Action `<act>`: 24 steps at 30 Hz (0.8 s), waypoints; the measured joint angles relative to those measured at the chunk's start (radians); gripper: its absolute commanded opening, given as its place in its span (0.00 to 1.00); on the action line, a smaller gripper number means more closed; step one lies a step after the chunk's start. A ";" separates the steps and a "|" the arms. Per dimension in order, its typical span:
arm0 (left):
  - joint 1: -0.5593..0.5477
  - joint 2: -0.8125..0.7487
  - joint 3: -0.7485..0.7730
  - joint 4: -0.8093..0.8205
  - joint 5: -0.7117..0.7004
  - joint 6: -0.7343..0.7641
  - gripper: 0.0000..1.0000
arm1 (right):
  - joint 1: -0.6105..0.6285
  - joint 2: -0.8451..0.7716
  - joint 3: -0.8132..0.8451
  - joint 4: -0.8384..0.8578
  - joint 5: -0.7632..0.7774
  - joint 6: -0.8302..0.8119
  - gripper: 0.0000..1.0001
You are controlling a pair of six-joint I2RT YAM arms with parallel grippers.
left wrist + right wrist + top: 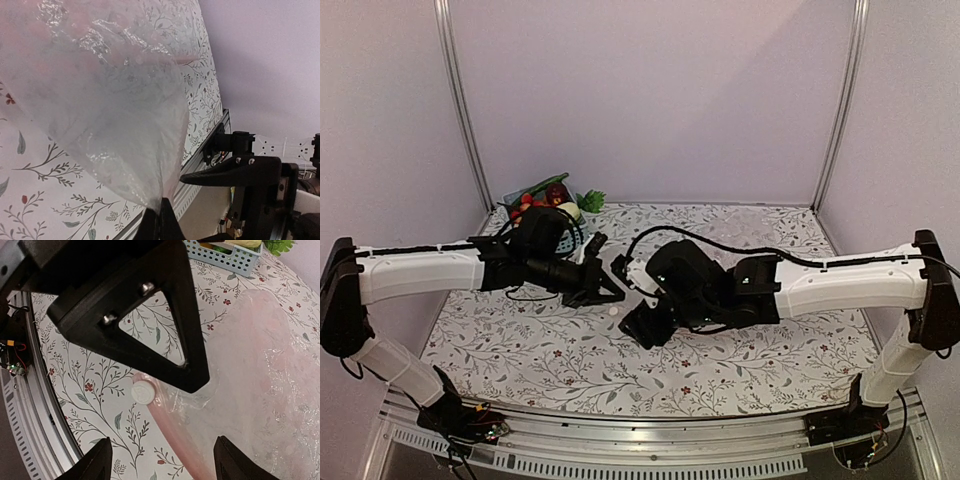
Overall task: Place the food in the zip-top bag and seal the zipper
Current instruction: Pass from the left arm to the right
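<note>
One white disc [142, 391] beside zip-top bag [260, 365], basket [235, 260] beyond.

— What is the zip-top bag [110, 115] looking like?
— It is showing as thin clear plastic, crinkling and catching glossy glints. Its zipper [167, 432] is looking smooth and faintly pink.
— And the bench?
— The table [770, 360] covering is reading matt and flower-printed. The rail [650, 437] along the near edge is gleaming like ribbed metal. My left gripper [159, 222] is looking matt black plastic.
</note>
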 measured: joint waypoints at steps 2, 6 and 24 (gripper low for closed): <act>0.000 0.000 0.001 -0.005 0.000 -0.005 0.00 | 0.023 0.024 0.006 0.003 0.042 -0.028 0.74; 0.002 0.000 0.001 -0.012 0.003 -0.011 0.00 | 0.049 0.065 0.017 0.015 0.142 -0.077 0.74; 0.018 -0.021 0.010 -0.020 -0.002 -0.031 0.00 | 0.061 0.134 0.022 0.043 0.458 -0.101 0.34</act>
